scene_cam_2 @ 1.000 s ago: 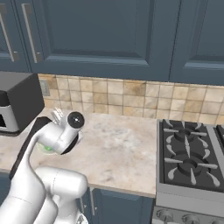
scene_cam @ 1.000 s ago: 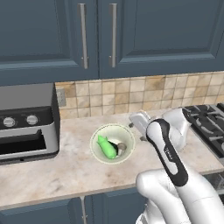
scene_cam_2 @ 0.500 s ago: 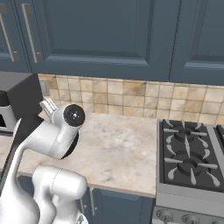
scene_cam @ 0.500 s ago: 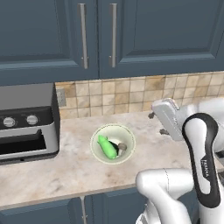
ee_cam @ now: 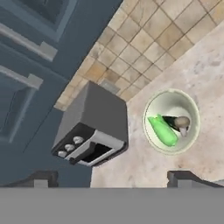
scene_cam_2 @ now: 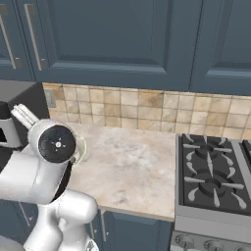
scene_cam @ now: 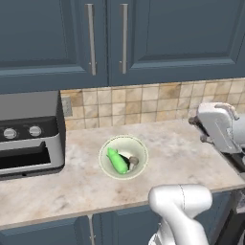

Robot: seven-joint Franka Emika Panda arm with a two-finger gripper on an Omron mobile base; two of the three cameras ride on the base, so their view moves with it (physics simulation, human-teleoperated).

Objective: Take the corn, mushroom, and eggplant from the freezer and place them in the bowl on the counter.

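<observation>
3 vegetables, corn [scene_cam: 116, 161], mushroom [scene_cam: 133, 162] and probably eggplant [scene_cam: 125, 158], lie in the bowl [scene_cam: 111, 145]; fingers [ee_cam: 189, 177] spread wide, empty. Task looks complete.

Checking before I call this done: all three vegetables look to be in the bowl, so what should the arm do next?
Probably just ease the open, empty tool clear and stop. The bright green corn, the small dark eggplant and the tiny tan mushroom all lie inside the round pale cream-green bowl on the beige marbled counter.
</observation>
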